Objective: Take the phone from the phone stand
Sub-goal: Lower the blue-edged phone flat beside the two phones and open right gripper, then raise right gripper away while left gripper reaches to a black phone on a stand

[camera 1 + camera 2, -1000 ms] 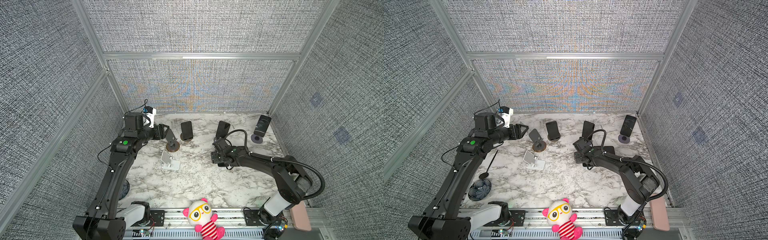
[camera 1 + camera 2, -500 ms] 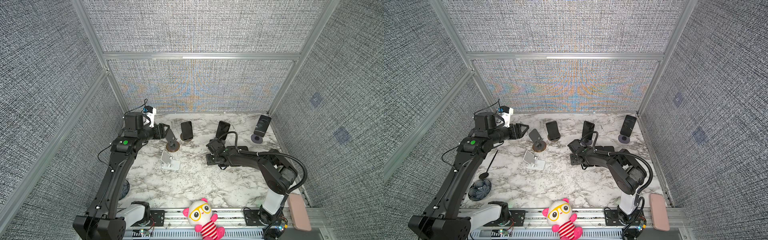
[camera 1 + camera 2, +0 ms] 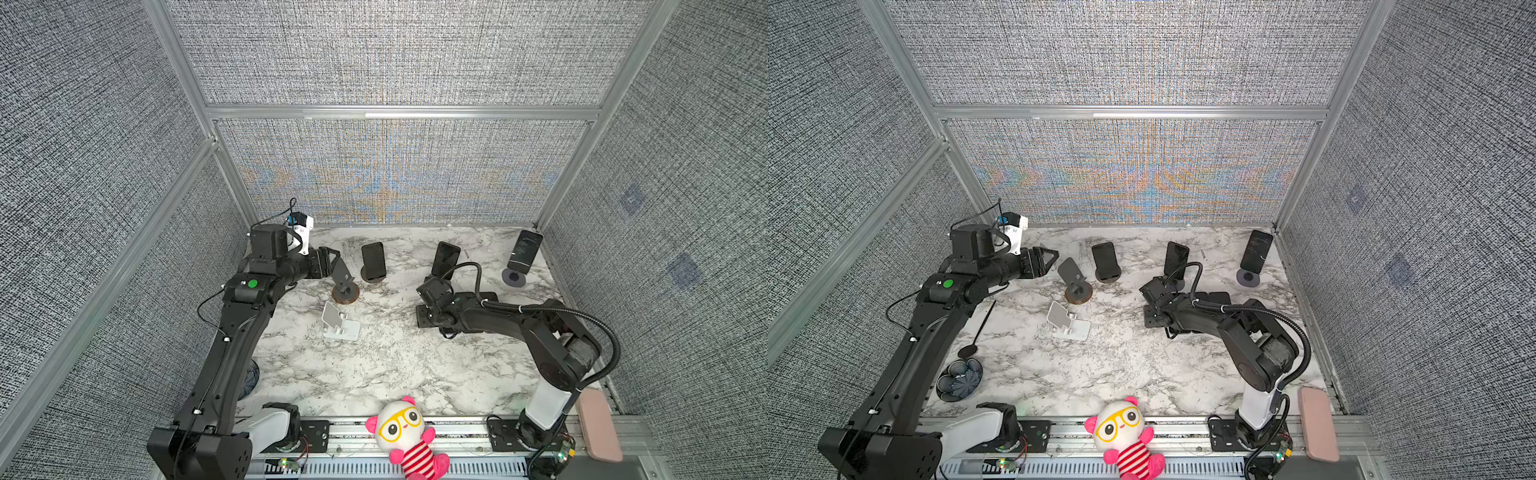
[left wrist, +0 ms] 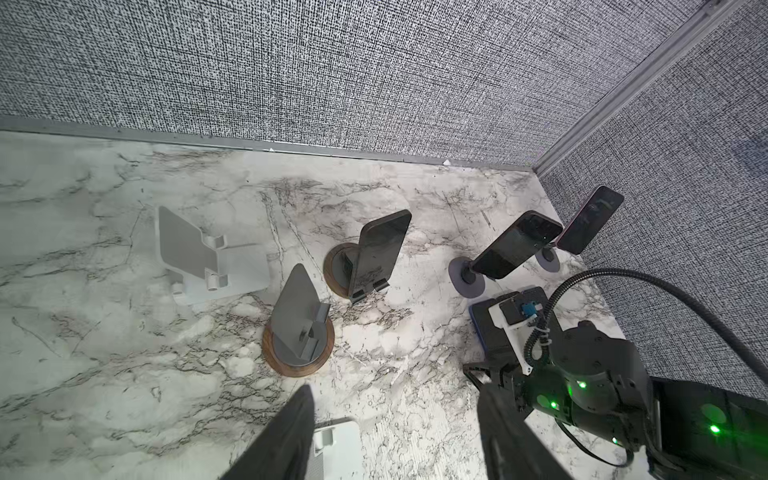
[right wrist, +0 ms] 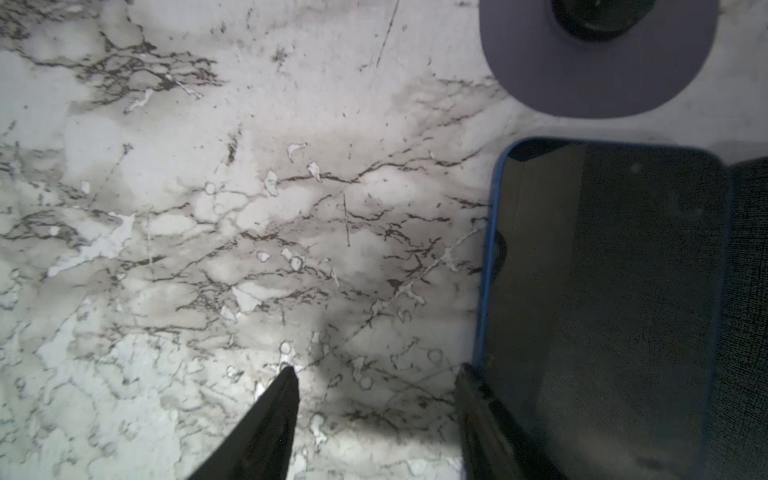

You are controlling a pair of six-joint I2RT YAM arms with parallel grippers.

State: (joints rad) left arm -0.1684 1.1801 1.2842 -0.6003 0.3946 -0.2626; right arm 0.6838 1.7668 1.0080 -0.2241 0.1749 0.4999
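Observation:
Three dark phones lean on stands along the back in both top views: one on a wooden-based phone stand (image 3: 372, 259) (image 3: 1105, 258), a middle phone (image 3: 445, 258) (image 4: 515, 245), and a phone on a purple base (image 3: 525, 249) at the right. A blue-cased phone (image 5: 602, 291) (image 3: 488, 297) lies flat on the marble. My right gripper (image 5: 376, 370) (image 3: 424, 318) is open, low over bare marble, one finger beside that flat phone's edge. My left gripper (image 4: 395, 390) (image 3: 328, 259) hangs open and empty near an empty grey stand (image 3: 344, 282) (image 4: 297, 328).
A white empty stand (image 3: 338, 326) sits at mid-table. A plush toy (image 3: 409, 436) and a pink case (image 3: 598, 428) rest at the front rail. A black spoon (image 3: 978, 328) and dark bowl (image 3: 960, 379) lie at the left edge. Fabric walls close three sides.
My right gripper has slid a little to the left along the table, away from the flat phone, and its jaws have narrowed slightly. The left arm has not moved.

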